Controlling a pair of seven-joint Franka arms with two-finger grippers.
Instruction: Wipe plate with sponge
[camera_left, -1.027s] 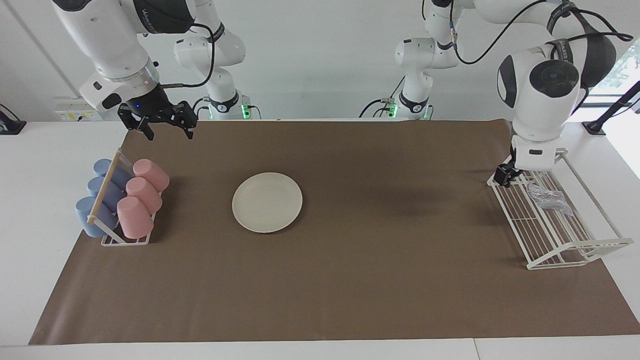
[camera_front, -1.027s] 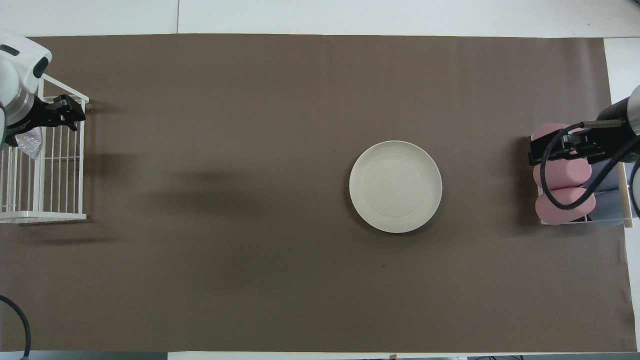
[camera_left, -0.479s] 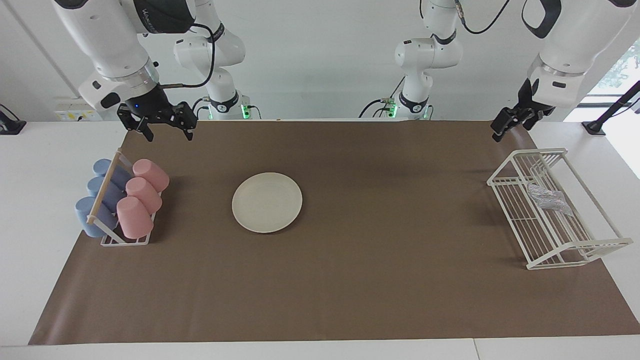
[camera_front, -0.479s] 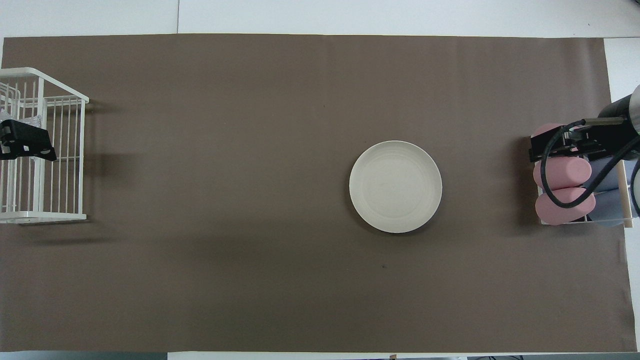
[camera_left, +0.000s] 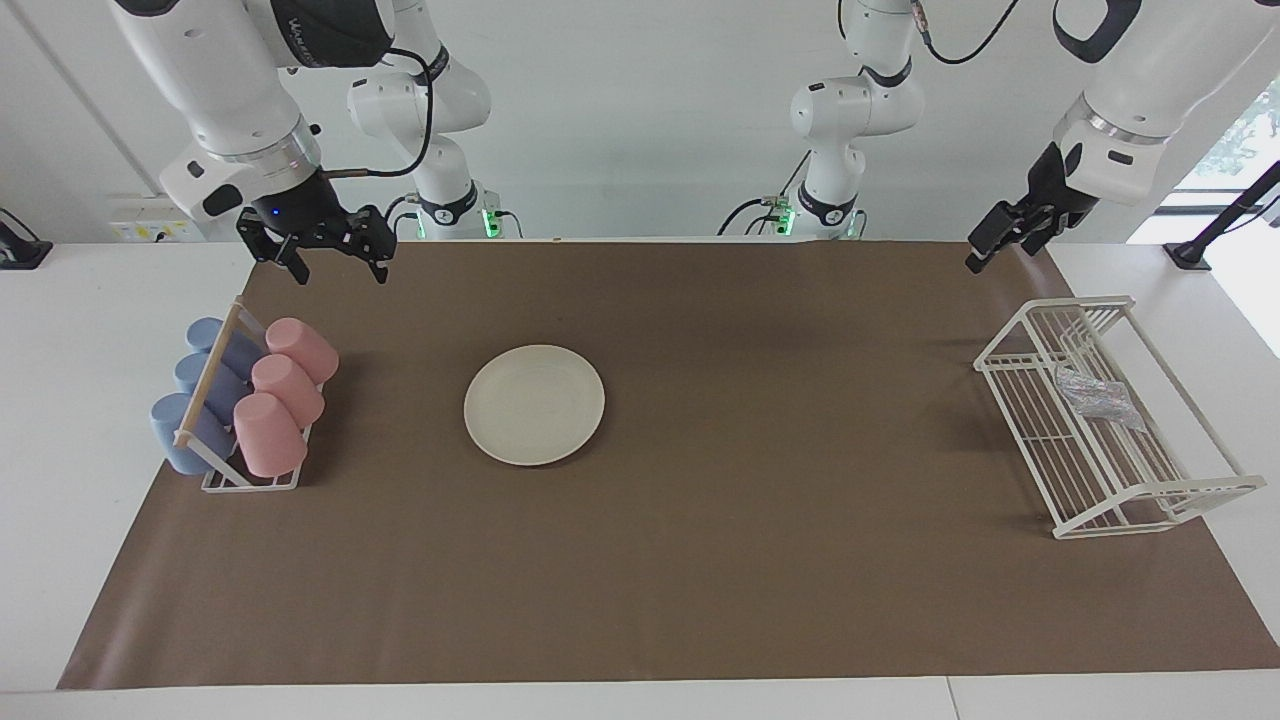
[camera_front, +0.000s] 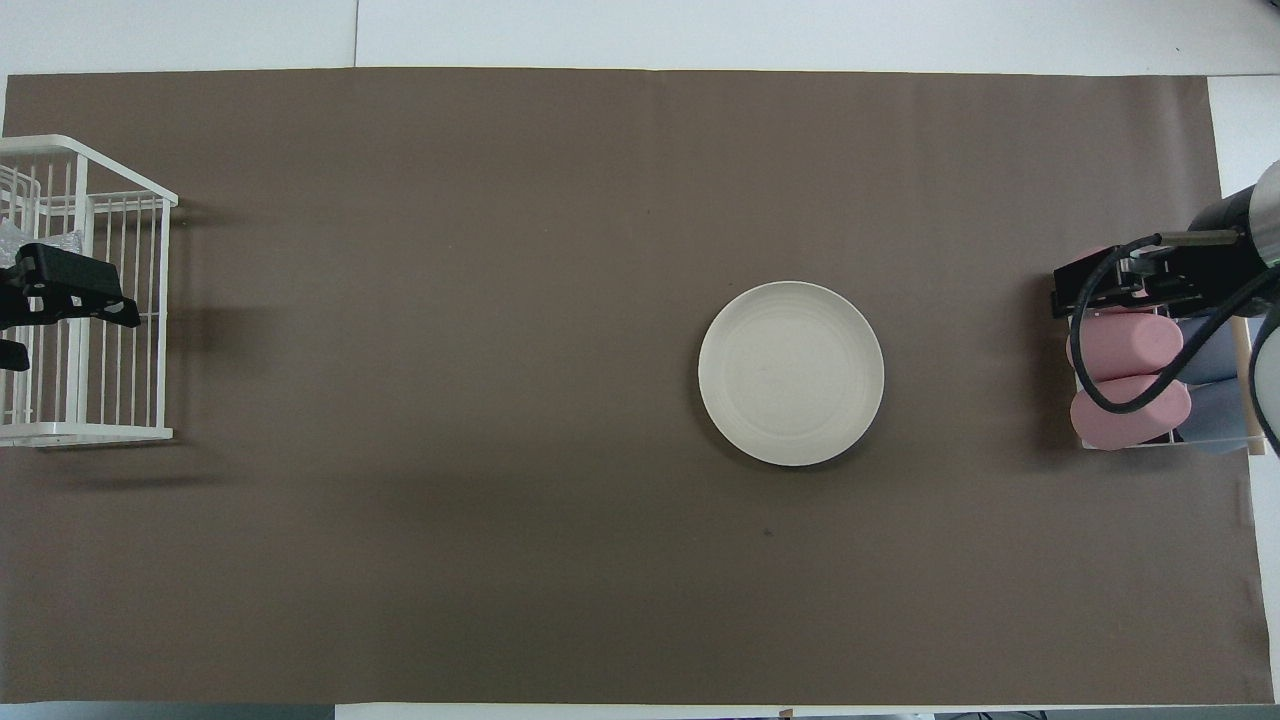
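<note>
The cream-white plate (camera_left: 534, 404) lies flat on the brown mat, also in the overhead view (camera_front: 790, 373). The silvery crinkly sponge (camera_left: 1095, 395) lies in the white wire rack (camera_left: 1040, 440) at the left arm's end; in the overhead view only a bit of the sponge (camera_front: 8, 240) shows at the picture's edge. My left gripper (camera_left: 978, 258) hangs high over the mat beside the rack, and the overhead view shows it (camera_front: 70, 300) over the rack. My right gripper (camera_left: 337, 264) is open and empty, raised over the mat's edge by the cup rack (camera_front: 1120, 285).
A small rack (camera_left: 215, 400) with three pink cups (camera_left: 280, 395) and three blue cups (camera_left: 226, 391) lying on their sides stands at the right arm's end. The brown mat (camera_left: 760, 560) covers most of the white table.
The left arm has lifted up and away from the wire rack, then shifted slightly toward the table's middle. The sponge has stayed in the rack. The right gripper has hardly moved.
</note>
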